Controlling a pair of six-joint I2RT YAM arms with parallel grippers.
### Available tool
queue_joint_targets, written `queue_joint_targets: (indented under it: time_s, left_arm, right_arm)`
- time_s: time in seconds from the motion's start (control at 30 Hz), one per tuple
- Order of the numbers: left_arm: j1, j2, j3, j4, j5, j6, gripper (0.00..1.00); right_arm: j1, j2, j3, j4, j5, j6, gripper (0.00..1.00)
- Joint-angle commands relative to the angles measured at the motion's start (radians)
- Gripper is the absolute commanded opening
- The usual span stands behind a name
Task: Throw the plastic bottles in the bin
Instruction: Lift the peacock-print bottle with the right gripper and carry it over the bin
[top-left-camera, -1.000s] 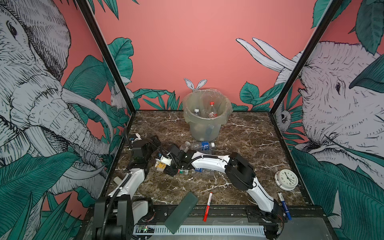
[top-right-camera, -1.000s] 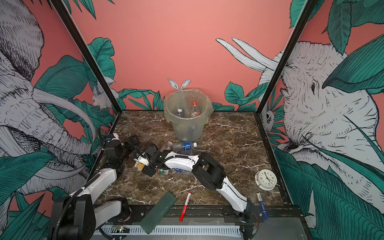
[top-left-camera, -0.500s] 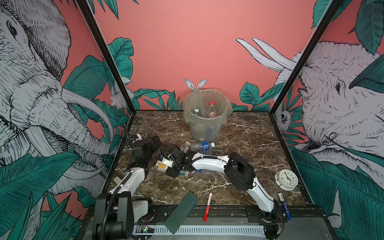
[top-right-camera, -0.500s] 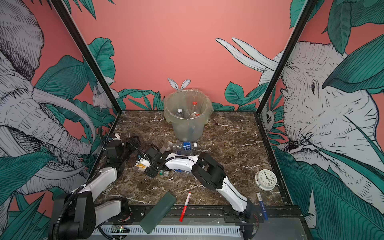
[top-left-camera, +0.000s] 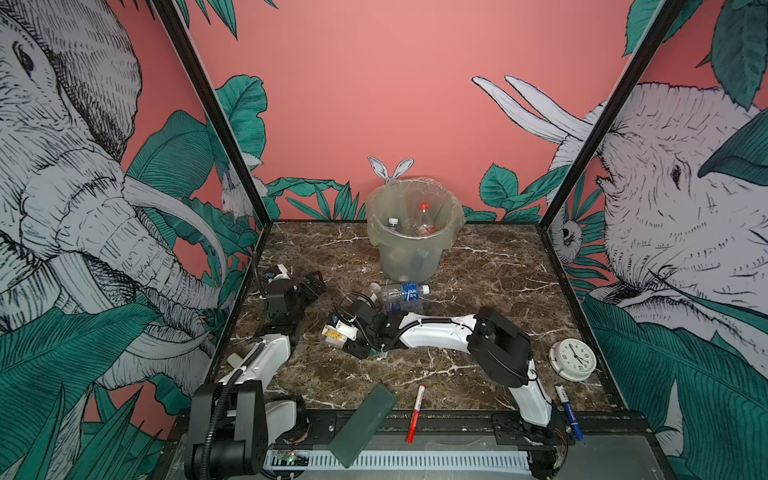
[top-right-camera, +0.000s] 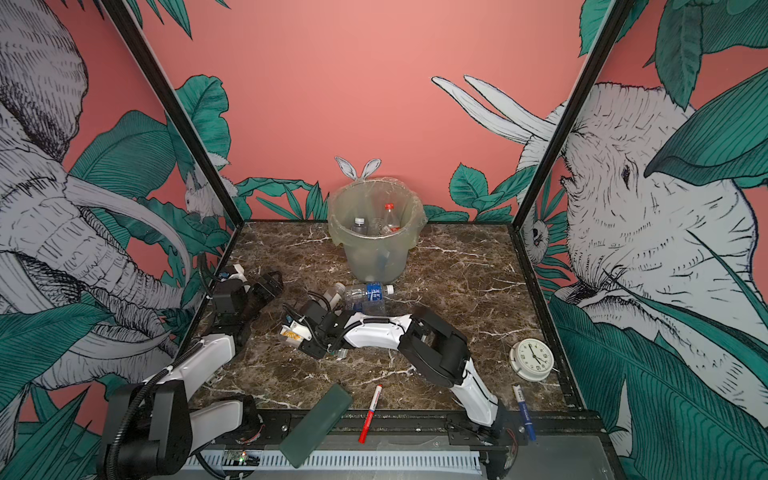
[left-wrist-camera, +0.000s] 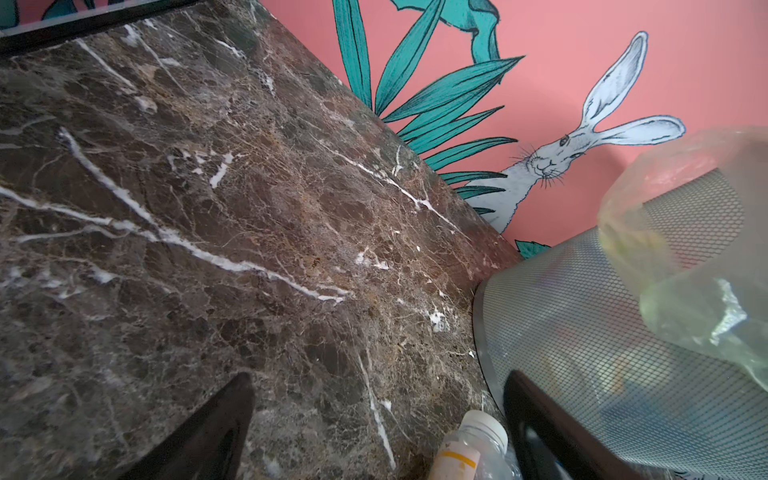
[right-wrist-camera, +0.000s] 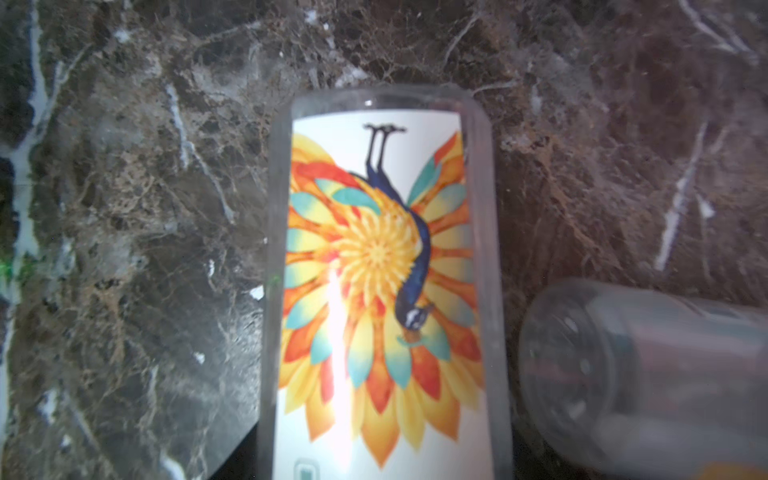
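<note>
**On the counter before the bin: one claw clenched, one released**

Left of the middle of the marble counter, the right claw is clenched on a peacock-label bottle. In the right wrist view this clear bottle, with its white, orange and yellow label, fills the middle. Dark finger edges sit tight against both its sides. A second clear bottle lies on its side just beside it on the marble.

The left claw stands released at the counter's left side, its dark fingers spread wide above the marble. A white-capped bottle with a yellow band shows between them, close to one finger. It does not touch that finger.

The bin stands at the back middle of the counter, near the rear wall, lined with a clear bag. Inside it show a red-capped bottle and a grey-capped bottle. Just in front of the bin a blue-label bottle lies on its side, its white cap pointing right in both top views.

Along the front edge lie a dark green slab, a red marker and a blue marker. A white clock lies face up near the right edge.
</note>
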Motion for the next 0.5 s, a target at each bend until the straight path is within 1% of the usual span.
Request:
queue_joint_targets:
  time_s: [0.0, 0.2, 0.47]
  left_arm:
    - [-0.026, -0.021, 0.032, 0.051, 0.045, 0.060, 0.93]
    - [-0.082, -0.013, 0.061, 0.043, 0.061, 0.129, 0.91]
    - [-0.166, 0.038, 0.115, 0.046, 0.114, 0.178, 0.91]
  right_arm:
    - [0.017, -0.118, -0.072, 0.104, 0.057, 0.048, 0.55]
    - [0.062, -0.273, -0.252, 0.187, 0.170, 0.110, 0.55]
    - [0.065, -0.459, -0.466, 0.234, 0.298, 0.181, 0.55]
